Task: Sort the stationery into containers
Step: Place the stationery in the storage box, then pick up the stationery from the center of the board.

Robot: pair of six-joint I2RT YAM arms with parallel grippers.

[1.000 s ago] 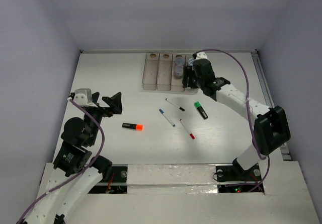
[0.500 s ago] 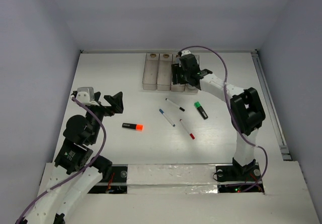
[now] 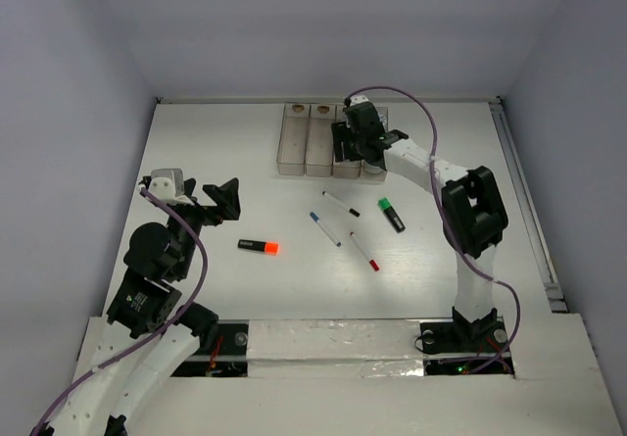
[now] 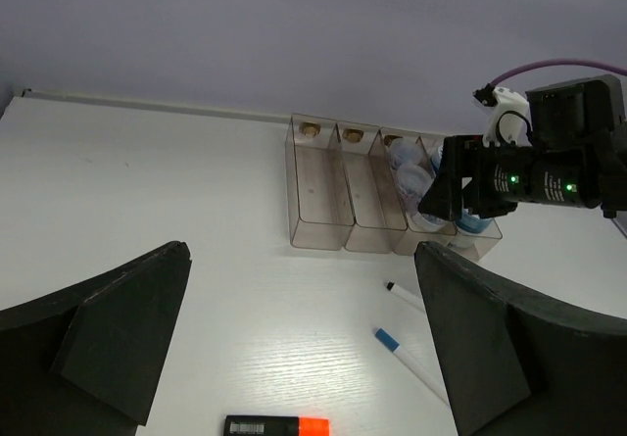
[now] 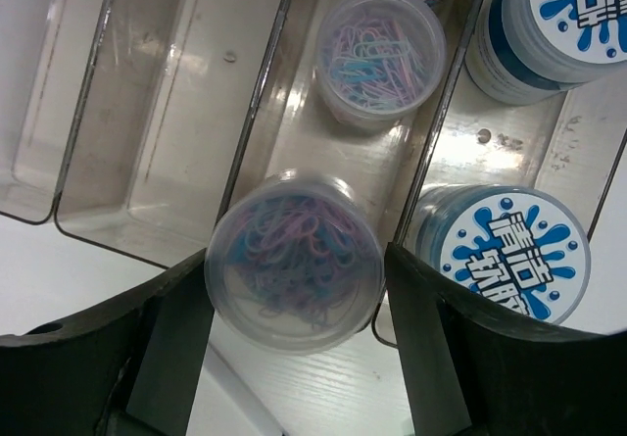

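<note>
- Your right fingers (image 5: 470, 377) clasp a clear round plastic tub of coloured paper clips (image 5: 294, 260) at the near end of the third bin from the left in the row of four joined translucent beige plastic bins (image 3: 292, 147).
- Your left fingers (image 4: 118, 328) are spread wide, holding nothing.
- Three thin white pens (image 3: 325, 228) and two short black highlighters (image 3: 259, 248) lie on the white table (image 3: 196, 162).

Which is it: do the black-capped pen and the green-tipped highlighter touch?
Apart. The top external view shows bare table between the black-capped pen and the green-tipped highlighter.
</note>
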